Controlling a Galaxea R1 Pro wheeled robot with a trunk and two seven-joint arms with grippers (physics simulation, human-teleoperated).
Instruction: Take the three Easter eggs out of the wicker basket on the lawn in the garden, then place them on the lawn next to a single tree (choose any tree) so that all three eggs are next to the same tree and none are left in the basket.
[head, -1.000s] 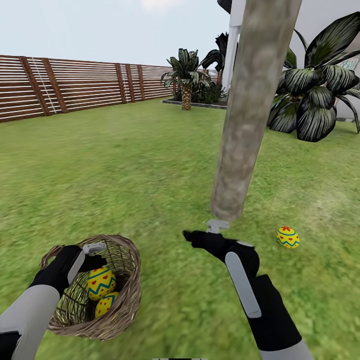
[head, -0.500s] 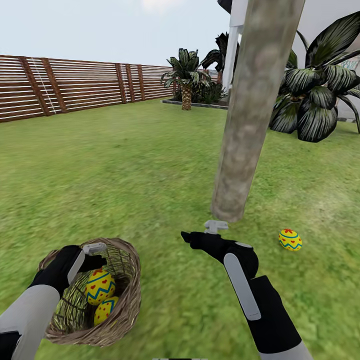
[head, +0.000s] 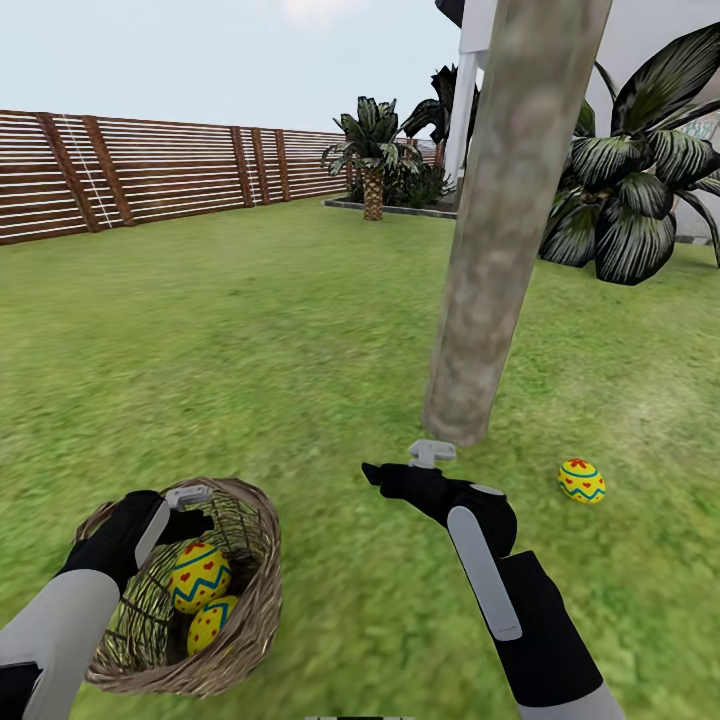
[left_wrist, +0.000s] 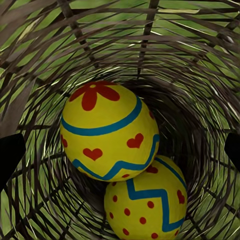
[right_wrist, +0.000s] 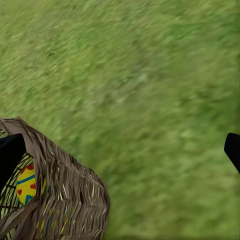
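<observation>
The wicker basket sits on the lawn at the lower left, with two Easter eggs in it, one resting on the other. My left gripper hovers open over the basket's mouth. In the left wrist view both eggs lie between the spread fingers, untouched. A third egg lies on the grass just right of the tree. My right gripper is open and empty in front of the trunk's base. The right wrist view catches the basket.
A brown slat fence runs along the back left. A dark broad-leaved plant stands behind the tree at the right, and a small palm farther back. Open grass stretches between basket and trunk.
The nearer part of the picture has shifted slightly, so the camera moved. Both arms keep their pose. The basket and its eggs sit a little lower under the left gripper.
</observation>
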